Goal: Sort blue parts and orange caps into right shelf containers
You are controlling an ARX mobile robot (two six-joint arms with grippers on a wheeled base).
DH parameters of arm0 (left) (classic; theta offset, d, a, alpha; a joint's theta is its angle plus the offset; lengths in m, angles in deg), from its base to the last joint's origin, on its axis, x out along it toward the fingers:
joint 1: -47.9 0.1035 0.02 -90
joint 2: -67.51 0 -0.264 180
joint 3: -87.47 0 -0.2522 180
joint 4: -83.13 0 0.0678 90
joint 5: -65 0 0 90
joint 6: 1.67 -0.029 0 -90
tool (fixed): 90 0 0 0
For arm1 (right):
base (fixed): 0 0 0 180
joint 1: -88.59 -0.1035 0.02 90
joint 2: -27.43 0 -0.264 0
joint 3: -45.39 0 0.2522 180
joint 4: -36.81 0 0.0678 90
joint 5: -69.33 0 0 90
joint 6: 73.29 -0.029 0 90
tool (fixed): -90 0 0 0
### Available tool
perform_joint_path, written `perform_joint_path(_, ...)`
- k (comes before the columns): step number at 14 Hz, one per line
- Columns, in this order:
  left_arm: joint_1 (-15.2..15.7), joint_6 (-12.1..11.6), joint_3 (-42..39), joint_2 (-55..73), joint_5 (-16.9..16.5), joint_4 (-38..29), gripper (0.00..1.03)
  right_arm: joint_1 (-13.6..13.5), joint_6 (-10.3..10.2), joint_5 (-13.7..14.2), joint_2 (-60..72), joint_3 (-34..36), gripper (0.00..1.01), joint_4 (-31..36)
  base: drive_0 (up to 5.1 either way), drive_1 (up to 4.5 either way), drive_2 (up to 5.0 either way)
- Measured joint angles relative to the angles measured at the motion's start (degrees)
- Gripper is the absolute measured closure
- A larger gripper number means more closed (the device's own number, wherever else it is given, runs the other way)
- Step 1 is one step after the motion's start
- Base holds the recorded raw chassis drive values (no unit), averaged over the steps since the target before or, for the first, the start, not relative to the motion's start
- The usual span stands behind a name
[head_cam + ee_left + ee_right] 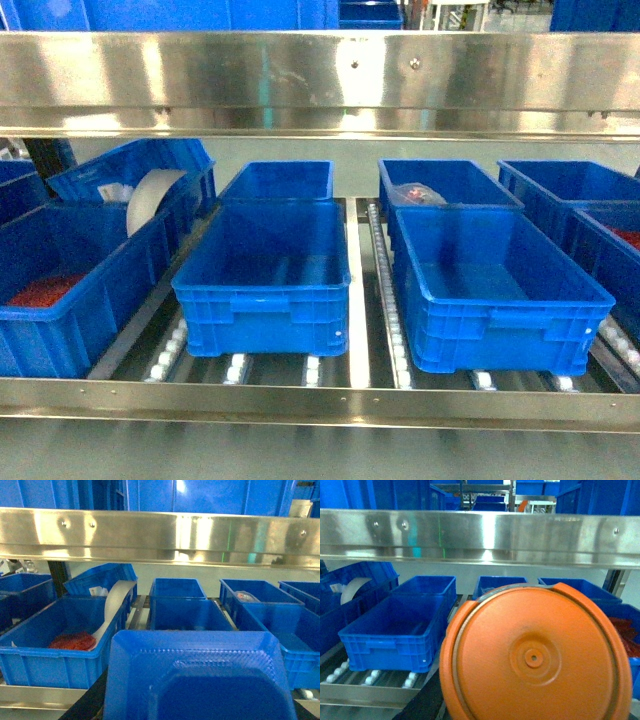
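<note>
The shelf point(320, 80) fills my view. Just behind its front rail point(320, 405), two bins stand on the rollers, the left bin point(262, 325) and the right bin point(500, 335), side by side and apart. Both look bare inside: I see no blue part and no orange cap in either. Further left behind the front rail, a blue bin point(60, 335) holds a heap of red bits, and a white roll point(150, 200) leans behind it.

So I judge the sorting hardly begun here. Nothing of mine lies in a bin yet, and both drops are left to do.

On this side of the front rail, a blue part point(200, 680) sits right under my left wrist camera and covers the lower frame. An orange cap point(535, 655) does the same under my right wrist camera, its flat round face toward the lens. Each seems carried by that arm, raised above the front rail and short of the bins.

My claws themselves I can hardly see: the part and the cap hide most of the fingers, and the head view shows no arm. Each seems clenched on its piece, but how wide, I cannot tell.
</note>
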Motion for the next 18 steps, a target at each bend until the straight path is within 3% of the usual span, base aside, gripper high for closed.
perform_joint_path(18,0.00,-0.02,0.00,0.00,-0.15,0.13,0.60,0.00,-0.04,0.00,0.00,0.00,0.59,-0.15,0.0,0.00,0.0)
